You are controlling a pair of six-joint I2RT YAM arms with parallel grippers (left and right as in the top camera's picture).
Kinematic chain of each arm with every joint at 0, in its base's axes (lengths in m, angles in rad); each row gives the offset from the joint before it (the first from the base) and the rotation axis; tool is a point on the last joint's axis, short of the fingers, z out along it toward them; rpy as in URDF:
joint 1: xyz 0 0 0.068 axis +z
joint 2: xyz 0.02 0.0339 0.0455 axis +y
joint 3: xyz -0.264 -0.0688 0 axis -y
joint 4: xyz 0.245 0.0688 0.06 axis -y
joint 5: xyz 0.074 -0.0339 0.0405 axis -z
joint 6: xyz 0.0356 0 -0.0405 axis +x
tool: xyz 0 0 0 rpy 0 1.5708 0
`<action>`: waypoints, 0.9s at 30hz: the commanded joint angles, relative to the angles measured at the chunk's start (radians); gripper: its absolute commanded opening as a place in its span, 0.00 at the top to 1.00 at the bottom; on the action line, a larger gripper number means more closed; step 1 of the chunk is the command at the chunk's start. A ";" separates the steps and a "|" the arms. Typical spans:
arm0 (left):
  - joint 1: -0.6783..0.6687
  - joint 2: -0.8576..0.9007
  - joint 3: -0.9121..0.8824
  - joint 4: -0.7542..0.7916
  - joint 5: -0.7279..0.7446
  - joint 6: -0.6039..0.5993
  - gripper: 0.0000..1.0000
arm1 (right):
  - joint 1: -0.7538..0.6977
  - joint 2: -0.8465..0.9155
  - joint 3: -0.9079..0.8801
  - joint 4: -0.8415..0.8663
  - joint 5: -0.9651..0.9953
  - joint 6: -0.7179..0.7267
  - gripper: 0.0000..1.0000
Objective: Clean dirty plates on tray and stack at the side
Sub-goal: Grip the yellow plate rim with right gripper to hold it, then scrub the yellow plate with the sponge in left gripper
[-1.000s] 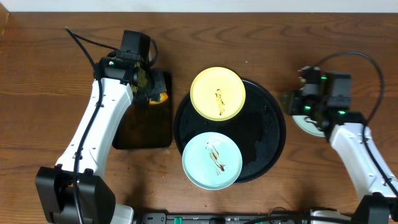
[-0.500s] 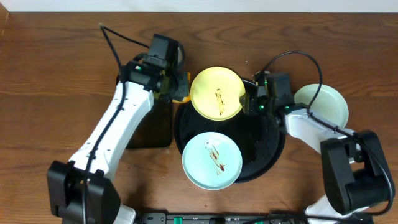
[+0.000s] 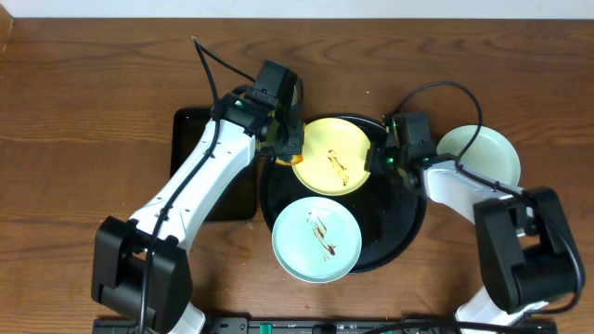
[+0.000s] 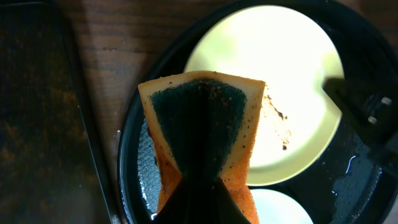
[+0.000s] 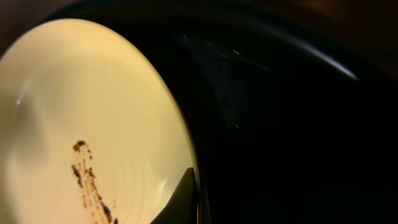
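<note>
Overhead view: the yellow plate (image 3: 336, 158) now lies wholly inside the round black tray (image 3: 408, 223), between the two grippers. It is just ahead of the left gripper (image 3: 286, 147) and against the fingertips of the right gripper (image 3: 379, 160). Half a second ago it overhung the far rim of the tray. It has since slid toward the tray's centre and turned, so the sauce smear (image 3: 338, 167) runs at a new angle. The left gripper, which was at the rectangular tray (image 3: 190, 139) a second ago, has arrived at the plate's edge. It is clamped on the sponge (image 3: 300, 161), whose dark scouring face points at the camera in the left wrist view. The right gripper has left the pale plate (image 3: 483, 153) on the tabletop (image 3: 93, 93) beside the tray and now meets the yellow plate's rim. The right wrist view shows one finger at the rim, but whether the jaws are closed on it cannot be determined. A second smeared plate (image 3: 316, 239) sits on the tray, nearer the robot than both grippers. Judgement: one plate appears finished and set aside, and the yellow plate is positioned and braced for wiping. Scrubbing has not yet begun.
</note>
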 commanded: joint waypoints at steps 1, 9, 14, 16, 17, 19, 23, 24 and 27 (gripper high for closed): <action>-0.010 0.002 -0.004 0.002 0.006 0.009 0.93 | -0.016 -0.093 0.007 -0.095 0.053 0.014 0.99; -0.122 0.014 -0.006 0.060 0.087 -0.011 0.93 | -0.015 -0.117 0.006 -0.297 0.123 0.014 0.99; -0.184 0.074 -0.006 0.101 0.134 -0.142 0.92 | -0.015 -0.116 0.006 -0.318 0.143 0.015 0.99; -0.217 0.106 -0.006 0.120 0.141 -0.164 0.93 | -0.014 -0.116 0.006 -0.320 0.143 0.015 0.99; -0.232 0.119 -0.006 0.129 0.140 -0.180 0.93 | -0.014 -0.116 0.006 -0.321 0.143 0.015 0.99; -0.274 0.163 -0.006 0.153 0.140 -0.234 0.92 | -0.014 -0.116 0.006 -0.324 0.143 0.015 0.99; -0.314 0.212 -0.006 0.196 0.140 -0.272 0.93 | -0.014 -0.116 0.006 -0.326 0.143 0.015 0.99; -0.321 0.223 -0.006 0.207 0.140 -0.288 0.93 | -0.014 -0.116 0.006 -0.327 0.142 0.015 0.99; -0.334 0.248 -0.006 0.240 0.140 -0.303 0.92 | -0.014 -0.116 0.006 -0.330 0.142 0.015 0.99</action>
